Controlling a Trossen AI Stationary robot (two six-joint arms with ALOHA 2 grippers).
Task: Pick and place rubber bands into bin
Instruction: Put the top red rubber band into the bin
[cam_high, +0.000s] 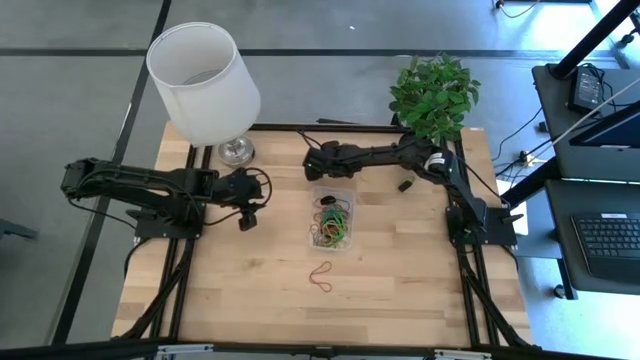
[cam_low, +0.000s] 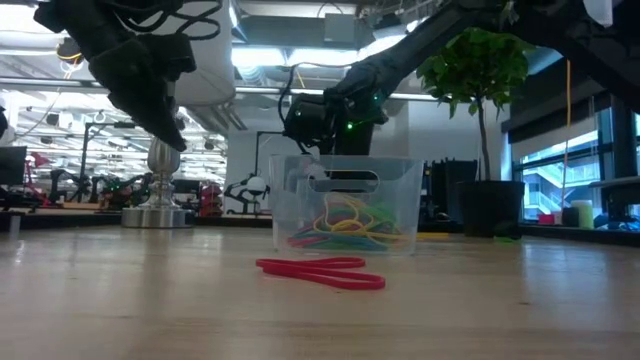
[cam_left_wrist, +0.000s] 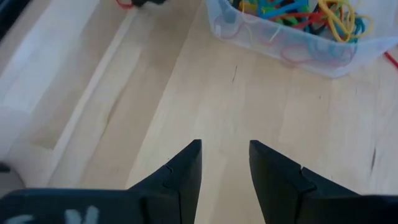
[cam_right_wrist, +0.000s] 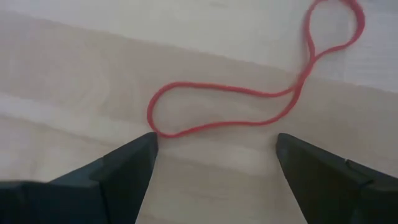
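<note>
Just beyond the clear bin (cam_low: 395, 185), the right pincer (cam_right_wrist: 214, 140) hovers with fingers wide apart, straddling a red rubber band (cam_right_wrist: 249, 118) on the table (cam_high: 400, 290). It would do best to drop straight down and pinch one strand. The left pincer (cam_left_wrist: 225, 146) waits beside the bin, slightly parted and empty.

Our left pincer (cam_high: 247, 215): fingers parted, empty, raised. Our right pincer (cam_high: 312, 160): fingers wide apart, arm outstretched.
</note>
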